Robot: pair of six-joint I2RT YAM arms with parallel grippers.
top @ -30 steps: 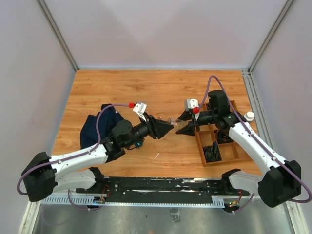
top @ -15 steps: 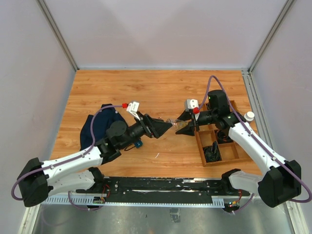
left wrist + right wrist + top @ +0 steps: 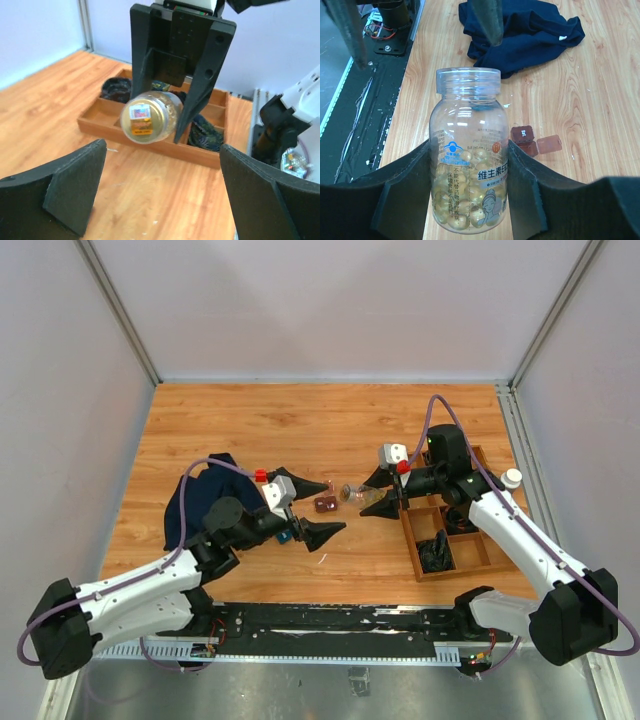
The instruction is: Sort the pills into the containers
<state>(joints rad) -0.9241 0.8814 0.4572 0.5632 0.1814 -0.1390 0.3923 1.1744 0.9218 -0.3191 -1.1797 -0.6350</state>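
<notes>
My right gripper (image 3: 470, 167) is shut on a clear capped bottle (image 3: 469, 150), held sideways above the table with its mouth towards the left arm. Yellow pills (image 3: 457, 215) fill its lower half. A small reddish-brown container (image 3: 525, 141) lies on the wood below and beside the bottle, its clear lid (image 3: 549, 144) flipped open. In the top view this container (image 3: 325, 504) sits between the bottle (image 3: 355, 493) and my left gripper (image 3: 315, 510), which stands wide open and holds nothing. The left wrist view shows the bottle's capped top; the container is out of that view.
A wooden divided tray (image 3: 412, 545) with dark items in its compartments stands at the right, under the right arm. A dark blue cloth (image 3: 205, 495) lies bunched at the left. A white round cap (image 3: 512, 478) sits by the tray's far right edge.
My left gripper has opened from about half open to wide and drawn back from the bottle's mouth. The small container now lies uncovered on the table. The right arm and bottle have not moved.
</notes>
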